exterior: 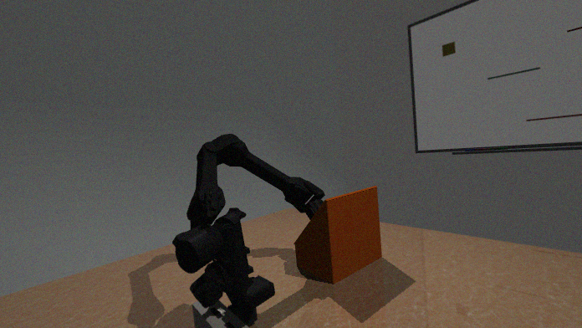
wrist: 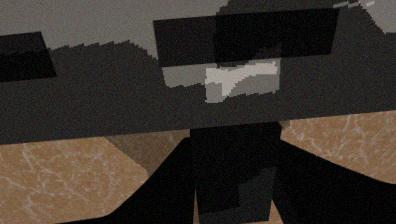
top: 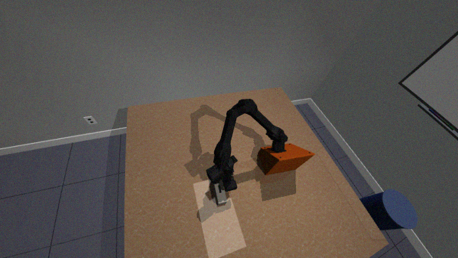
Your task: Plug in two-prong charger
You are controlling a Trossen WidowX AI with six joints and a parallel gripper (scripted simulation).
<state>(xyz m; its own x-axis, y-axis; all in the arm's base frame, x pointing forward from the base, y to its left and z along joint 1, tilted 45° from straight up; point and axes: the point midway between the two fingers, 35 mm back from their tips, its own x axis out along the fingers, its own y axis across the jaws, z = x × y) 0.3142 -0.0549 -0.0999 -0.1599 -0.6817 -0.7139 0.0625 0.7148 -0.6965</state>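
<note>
Presently, gripper [top: 230, 187] [exterior: 244, 313] [wrist: 222, 142]: clenched on the charger, a finger either side of the dark block in the wrist view.
Charger [wrist: 235, 167]: between the fingers, its far end against or over the near edge of the power strip, cannot tell which; not made out in the top or exterior view.
Prongs: none seen; hidden or too dark, so no call on whether they are in.
Power strip [top: 220, 196] [exterior: 215, 321] [wrist: 90, 100]: lies across the wrist view, just ahead of the charger; long side slightly aslant.
Outlets: two dark recesses showing on the strip; the fuller one [wrist: 245, 37] sits beyond the charger, roughly in line with it. Probably the right outlet, not certain.
Axis: charger's long axis runs nearly square to the strip's long side. The coming move turns on this, plus the charger's place over that recess.
Step, judged: lining up above the outlet; task looks unfinished.
Next: settle the prongs over the slots, then press both in straight and together.
Risk: a small tilt or sideways offset could load one prong first, and the shutter would likely stay shut.
</note>
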